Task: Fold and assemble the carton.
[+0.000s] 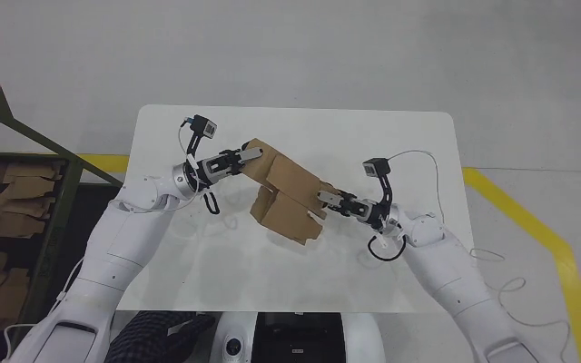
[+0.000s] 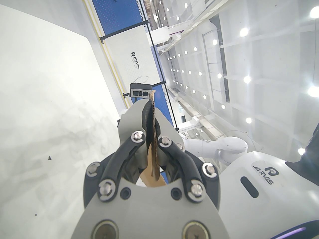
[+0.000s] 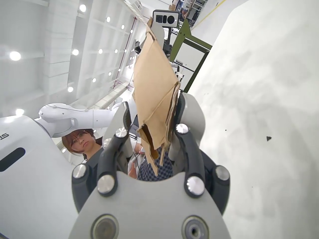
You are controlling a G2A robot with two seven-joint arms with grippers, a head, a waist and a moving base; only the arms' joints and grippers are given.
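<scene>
A brown cardboard carton [image 1: 286, 191], partly unfolded, hangs over the middle of the white table [image 1: 381, 145], held between both arms. My left gripper [image 1: 250, 156] is at the carton's far left end. In the left wrist view the left gripper [image 2: 149, 110] is shut on a thin edge of the carton [image 2: 154, 125]. My right gripper [image 1: 327, 200] is at the carton's near right corner. In the right wrist view the right gripper [image 3: 155, 103] has the carton [image 3: 154, 80] standing up between its fingers, with one finger [image 3: 185, 110] pressed against the folded edge.
A green-framed rack [image 1: 27, 191] with stacked cardboard stands off the table's left side. Yellow floor tape [image 1: 508, 195] runs past the right edge. The table has bare surface all around the carton.
</scene>
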